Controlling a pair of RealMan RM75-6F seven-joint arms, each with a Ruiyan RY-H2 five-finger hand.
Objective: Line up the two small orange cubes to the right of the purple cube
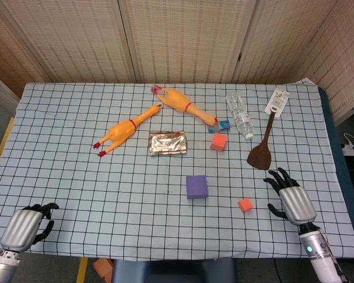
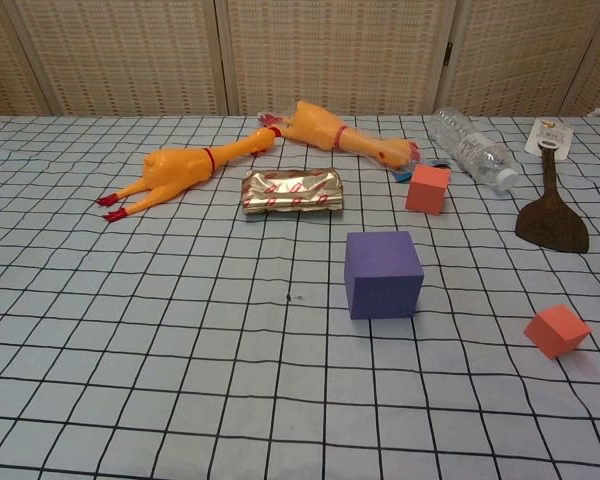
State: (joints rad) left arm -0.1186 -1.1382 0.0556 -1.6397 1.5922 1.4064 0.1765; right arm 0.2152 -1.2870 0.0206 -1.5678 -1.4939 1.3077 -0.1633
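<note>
Head view, purple cube (image 1: 196,186), 2 orange cubes (image 1: 218,142) apart, right hand (image 1: 292,197) empty

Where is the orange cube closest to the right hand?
In the head view, that orange cube lies on the table right of the purple cube, between it and the right hand, touching neither.

Your head view looks steeply down from above the near edge, taking in the whole checked table (image 1: 76,177) up to the wicker screen (image 1: 183,35) behind, with both hands at the bottom corners. Your chest view sits low and close, facing the same way across the cloth at a shallow angle. Both share the middle: purple cube (image 2: 382,273), foil packet (image 2: 291,190), rubber chickens (image 2: 180,172).
</note>
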